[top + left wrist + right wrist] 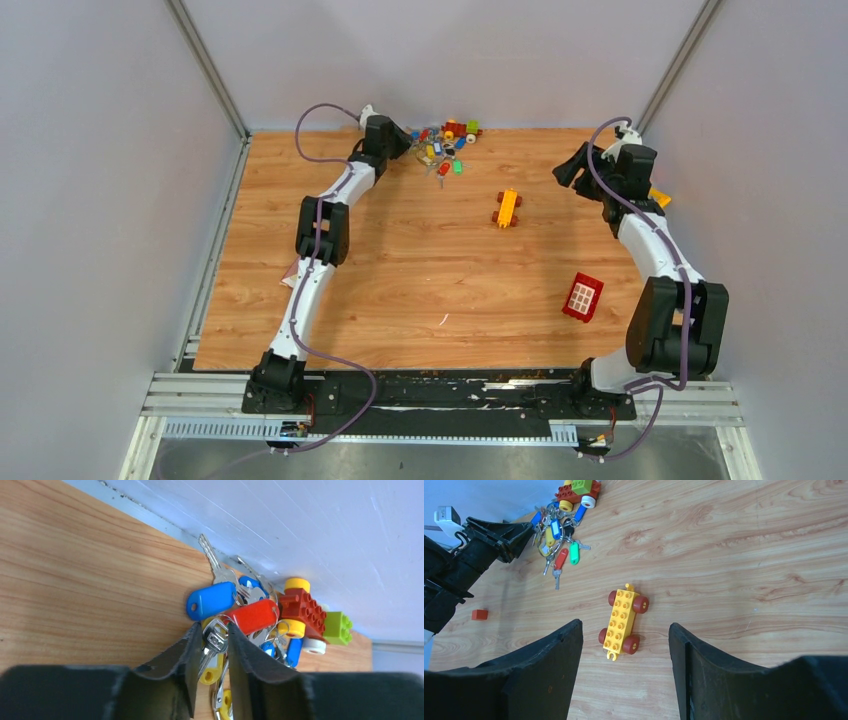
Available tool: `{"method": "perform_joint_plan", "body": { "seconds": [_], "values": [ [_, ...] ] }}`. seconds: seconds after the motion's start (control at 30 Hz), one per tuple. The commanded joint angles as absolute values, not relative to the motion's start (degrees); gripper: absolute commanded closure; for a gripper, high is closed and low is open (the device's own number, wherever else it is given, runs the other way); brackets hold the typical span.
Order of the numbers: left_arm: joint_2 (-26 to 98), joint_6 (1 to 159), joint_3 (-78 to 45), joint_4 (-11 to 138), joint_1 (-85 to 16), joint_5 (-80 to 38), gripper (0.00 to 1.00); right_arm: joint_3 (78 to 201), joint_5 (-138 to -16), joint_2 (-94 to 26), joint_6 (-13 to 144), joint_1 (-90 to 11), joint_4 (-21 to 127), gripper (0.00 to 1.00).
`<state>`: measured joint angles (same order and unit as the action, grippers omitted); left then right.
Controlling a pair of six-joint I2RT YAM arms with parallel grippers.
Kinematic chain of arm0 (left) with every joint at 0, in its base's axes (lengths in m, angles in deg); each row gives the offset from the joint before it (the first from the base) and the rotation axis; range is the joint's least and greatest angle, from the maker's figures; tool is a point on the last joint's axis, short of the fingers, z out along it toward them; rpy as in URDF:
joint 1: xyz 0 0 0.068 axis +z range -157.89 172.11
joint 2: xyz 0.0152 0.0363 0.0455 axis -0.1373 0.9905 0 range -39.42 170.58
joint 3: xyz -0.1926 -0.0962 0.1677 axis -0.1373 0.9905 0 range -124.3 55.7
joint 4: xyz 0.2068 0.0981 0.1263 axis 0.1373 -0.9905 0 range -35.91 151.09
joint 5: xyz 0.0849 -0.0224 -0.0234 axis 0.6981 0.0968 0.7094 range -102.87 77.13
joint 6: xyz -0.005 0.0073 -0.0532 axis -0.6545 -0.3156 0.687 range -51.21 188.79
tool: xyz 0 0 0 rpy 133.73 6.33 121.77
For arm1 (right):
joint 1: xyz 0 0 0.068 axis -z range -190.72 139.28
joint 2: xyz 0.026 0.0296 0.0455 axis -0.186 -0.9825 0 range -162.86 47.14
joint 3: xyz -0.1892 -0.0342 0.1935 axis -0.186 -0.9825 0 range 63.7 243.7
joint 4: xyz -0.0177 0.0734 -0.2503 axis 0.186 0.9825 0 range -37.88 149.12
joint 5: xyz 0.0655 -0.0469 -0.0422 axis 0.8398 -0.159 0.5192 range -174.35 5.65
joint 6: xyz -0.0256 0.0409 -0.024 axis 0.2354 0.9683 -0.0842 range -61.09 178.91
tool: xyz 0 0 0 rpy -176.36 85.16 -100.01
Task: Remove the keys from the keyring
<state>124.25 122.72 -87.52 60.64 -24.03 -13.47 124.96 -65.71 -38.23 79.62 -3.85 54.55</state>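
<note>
Two fingers of the left gripper [214, 631] stand narrowly apart astride the near edge of the keys [255, 616]; I cannot tell whether they pinch anything. Toy bricks [302, 607] lie just beyond the bunch. Right gripper [625, 627] gapes wide to the right of a yellow wheeled brick [623, 611].

The keys [250, 617] — blue, red, yellow tags; table [75, 580] — woodgrain.

White arm links [305, 295], black joints [322, 232], trailing purple cables [299, 132]
</note>
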Motion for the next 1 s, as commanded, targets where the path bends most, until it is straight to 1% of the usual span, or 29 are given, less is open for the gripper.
{"method": "perform_joint_plan", "body": {
  "seconds": [0.0, 0.07, 0.13, 0.2, 0.3, 0.43, 0.57, 0.67, 0.7, 0.77, 0.9, 0.97],
  "values": [
    [127.92, 124.85, -87.91, 55.77, -24.41, -15.4, 0.71, 127.01, -66.97, -37.08, 78.73, -3.86, 54.16, 0.36],
    [127.85, 124.63, -87.62, 56.25, -24.42, -16.23, 0.83, 126.98, -66.83, -37.55, 78.81, -3.88, 53.9, 0.36],
    [127.49, 124.25, -86.68, 57.25, -24.35, -17.36, 0.93, 127.07, -66.01, -38.39, 79.1, -3.87, 53.27, 0.36],
    [127.05, 123.36, -86.1, 57.39, -24.41, -18.63, 1.0, 127.89, -64.27, -40.15, 79.66, -3.95, 52.57, 0.36],
    [125.5, 121.99, -83.18, 57.93, -24.42, -20.76, 1.0, 131.59, -61.06, -44.78, 79.88, -5.03, 52.83, 0.37],
    [121.74, 119.6, -77.03, 58.52, -24.42, -24.49, 1.0, 140.78, -61.93, -52.89, 76.68, -11.13, 57.06, 0.36],
    [111.79, 115.9, -65.1, 60.62, -24.42, -24.95, 1.0, 151.23, -64.82, -62.99, 75.72, -17.5, 59.52, 0.36],
    [102.31, 111.88, -55.65, 60.82, -24.39, -21.13, 0.93, 160.15, -64.94, -70.24, 77.6, -20.51, 59.89, 0.36],
    [99.22, 110.5, -52.88, 60.82, -24.41, -19.37, 0.88, 162.79, -65.04, -72.86, 78.01, -21.25, 60.1, 0.36],
    [93.13, 108.79, -46.0, 60.82, -24.42, -16.96, 0.84, 168.48, -65.52, -77.67, 79.17, -22.72, 60.88, 0.35],
    [82.9, 106.69, -35.54, 62.35, -24.42, -13.69, 0.82, 178.23, -66.2, -86.21, 80.98, -25.52, 59.59, 0.34],
    [77.94, 106.62, -30.8, 62.61, -24.37, -13.37, 0.82, 182.02, -66.24, -90.22, 81.81, -26.84, 56.99, 0.35]
  ]
}}
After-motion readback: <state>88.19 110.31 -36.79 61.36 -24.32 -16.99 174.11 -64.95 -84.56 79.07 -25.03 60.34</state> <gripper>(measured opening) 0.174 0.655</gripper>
